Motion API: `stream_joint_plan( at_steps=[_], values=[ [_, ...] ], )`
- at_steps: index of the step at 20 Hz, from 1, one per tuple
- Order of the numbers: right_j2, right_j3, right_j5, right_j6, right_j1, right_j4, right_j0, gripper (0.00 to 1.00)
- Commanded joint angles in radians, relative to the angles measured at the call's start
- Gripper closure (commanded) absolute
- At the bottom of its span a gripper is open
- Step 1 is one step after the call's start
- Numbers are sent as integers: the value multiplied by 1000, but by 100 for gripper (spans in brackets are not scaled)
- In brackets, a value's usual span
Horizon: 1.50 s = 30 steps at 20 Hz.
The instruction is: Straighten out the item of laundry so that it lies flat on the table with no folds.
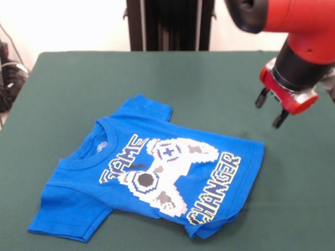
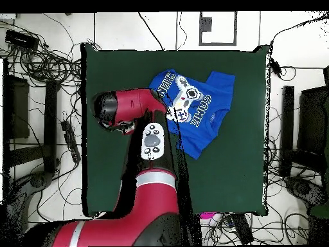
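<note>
Blue, the T-shirt (image 1: 157, 175) lies print-up on the green table (image 1: 68, 83) in the front view, its hem corner curled under. The gripper (image 1: 272, 110) hangs above bare felt beside the shirt, fingers apart, holding nothing. From overhead, the shirt (image 2: 193, 106) lies beside the red arm (image 2: 128, 109), whose bulk hides the gripper.
</note>
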Motion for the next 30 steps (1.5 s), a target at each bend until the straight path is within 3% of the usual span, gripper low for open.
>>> stream_joint_plan(
  at_steps=[1, 7, 11, 19, 30],
  values=[
    [-79, -202, 54, 28, 51, -121, 53, 0],
    [-154, -335, 33, 49, 135, -216, 65, 0],
    [-154, -431, 16, 12, 220, -254, 28, 0],
    [-84, -558, -36, -115, 355, -264, -65, 0],
    [-98, -637, -125, -93, 448, -271, -83, 0]
  ],
)
